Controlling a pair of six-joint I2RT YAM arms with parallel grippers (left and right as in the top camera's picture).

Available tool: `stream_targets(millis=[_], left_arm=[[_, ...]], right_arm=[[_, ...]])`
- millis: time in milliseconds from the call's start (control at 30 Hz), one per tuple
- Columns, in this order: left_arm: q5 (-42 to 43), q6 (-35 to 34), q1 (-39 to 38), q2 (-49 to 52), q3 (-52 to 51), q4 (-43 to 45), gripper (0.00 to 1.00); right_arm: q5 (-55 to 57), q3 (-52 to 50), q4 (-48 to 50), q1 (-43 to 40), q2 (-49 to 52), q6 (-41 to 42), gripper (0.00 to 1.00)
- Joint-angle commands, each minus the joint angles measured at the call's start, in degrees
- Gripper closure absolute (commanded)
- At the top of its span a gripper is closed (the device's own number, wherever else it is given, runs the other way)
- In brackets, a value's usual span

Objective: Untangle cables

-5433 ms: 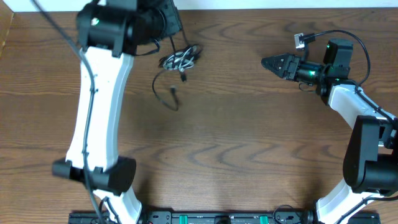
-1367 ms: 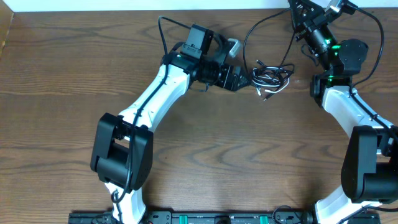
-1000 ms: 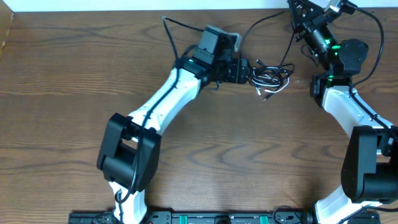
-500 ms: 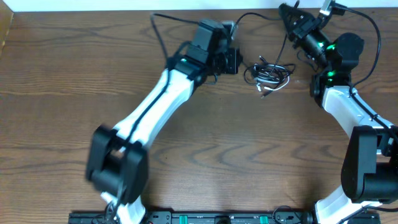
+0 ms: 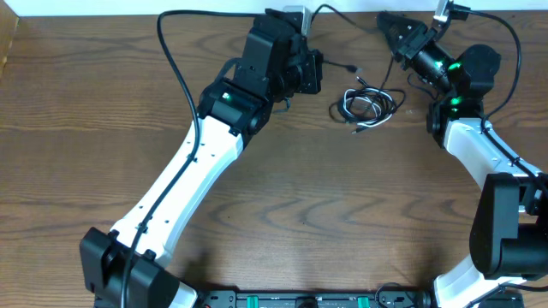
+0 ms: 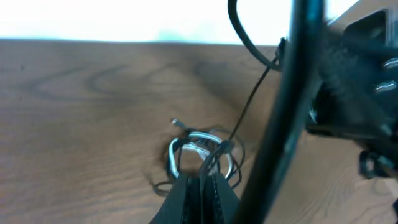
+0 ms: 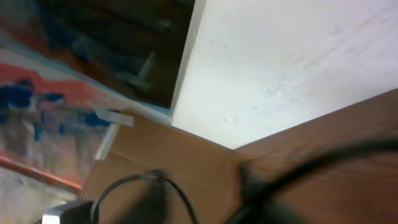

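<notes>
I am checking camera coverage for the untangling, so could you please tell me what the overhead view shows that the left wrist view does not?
Only the overhead view shows the left arm and right arm along their length, with the right pincer near the table's far edge and the left pincer beside the cables. Only the left wrist view shows the left pincer's fingertips pressed together, with the cables just beyond them. Both show the tangled cables lying on the wooden table, with one thin black strand leading away.

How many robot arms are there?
2. The left arm stretches from bottom left toward the tangled cables; the right arm stands along the right edge. None seem hidden.
</notes>
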Motion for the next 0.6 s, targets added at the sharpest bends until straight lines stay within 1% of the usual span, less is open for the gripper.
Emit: stream_targets(millis=[0, 33, 100, 167, 200, 300, 433, 500, 567], left_arm=[[-2.7, -0.2, 0.0, 0.2, 0.1, -2.1, 0.93], [-3.5, 0.0, 0.0, 0.2, 0.1, -2.8, 0.93], [-5.6, 0.2, 0.0, 0.4, 0.1, -3.9, 0.93], [-8.9, 0.2, 0.1, 0.9, 0.1, -4.5, 0.93], [-10.3, 0.3, 0.1, 1.5, 0.1, -4.6, 0.93], [-10.4, 1.3, 0.1, 3.5, 0.1, -4.5, 0.93], [-11.0, 1.8, 0.1, 7.2, 0.1, -4.4, 0.93], [-11.0, 2.2, 0.1, 9.1, 0.1, -4.3, 0.93], [-11.0, 2.2, 0.2, 11.2, 0.1, -4.1, 0.93]], right_arm=[[-1.9, 0.6, -2.3, 0.9, -0.7, -4.8, 0.37], [-2.6, 0.6, -3.7, 0.9, -0.7, -6.4, 0.31], [-4.7, 0.6, -7.0, 0.9, -0.7, -11.8, 0.24], [-6.8, 0.6, -11.3, 0.9, -0.7, -18.0, 0.2], [-8.2, 0.6, -15.3, 0.9, -0.7, -20.4, 0.2], [-9.9, 0.6, -21.2, 0.9, -0.7, -23.5, 0.17], [-8.4, 0.6, -29.3, 0.8, -0.7, -28.0, 0.1], [-6.9, 0.6, -33.7, 0.8, -0.7, -31.9, 0.01], [-6.6, 0.6, -37.4, 0.8, -0.7, -35.8, 0.01]])
